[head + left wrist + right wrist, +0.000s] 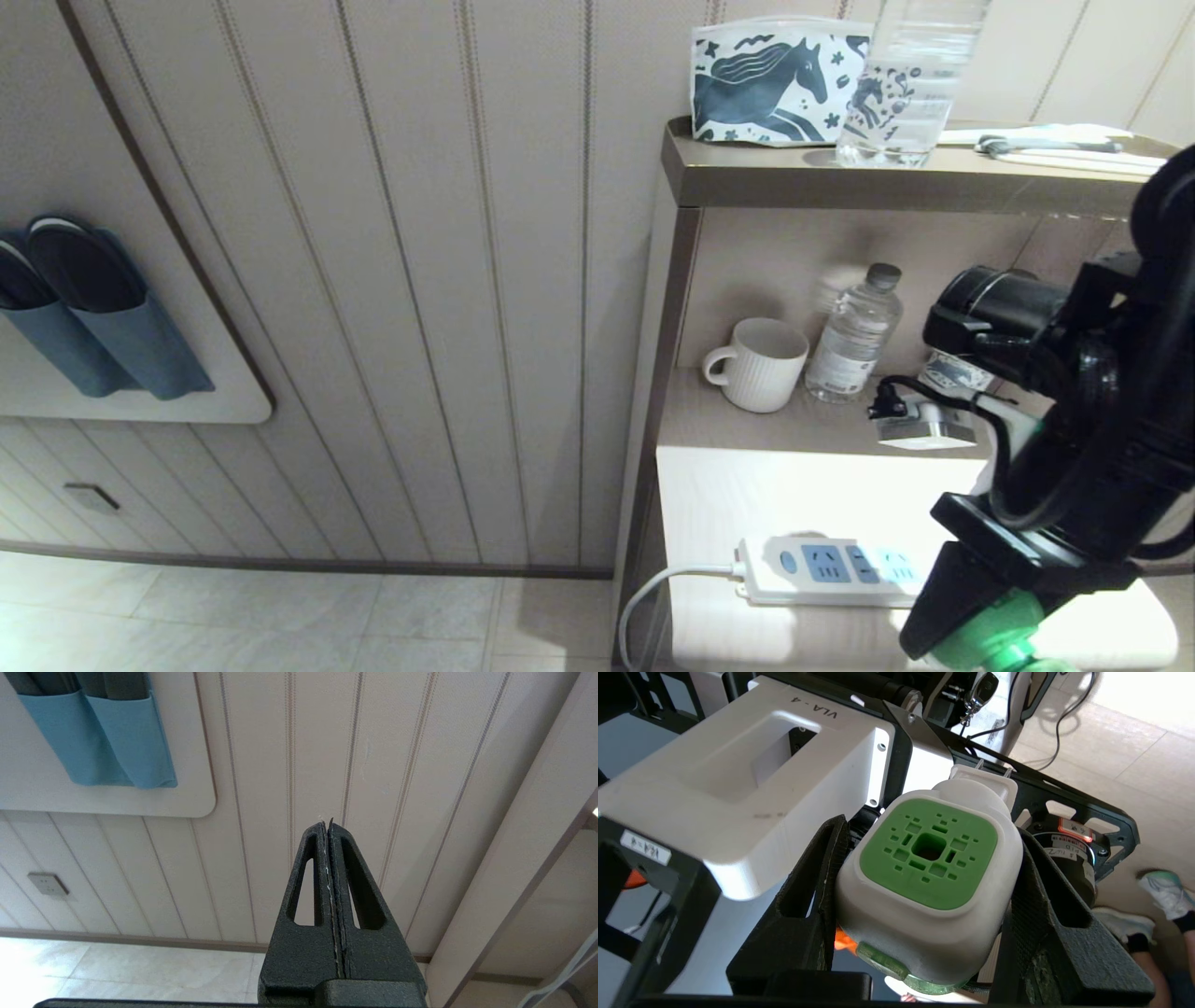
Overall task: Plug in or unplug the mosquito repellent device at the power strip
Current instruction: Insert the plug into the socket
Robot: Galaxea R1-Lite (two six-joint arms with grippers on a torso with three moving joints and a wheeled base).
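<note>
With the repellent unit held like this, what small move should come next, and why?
Probably turn the right end effector so the prongs face the power strip, then ease toward a socket. It grips the mosquito repellent device unplugged, prongs bare and pointing away, beside the strip's right end.

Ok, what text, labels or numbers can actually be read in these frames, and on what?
"VLA - 4": embossed on the white housing, right wrist view.
White sticker on the black frame: too blurred.
Red label on the round black part: too small.
Water bottle label: unreadable.
Power strip: no readable text.
</note>
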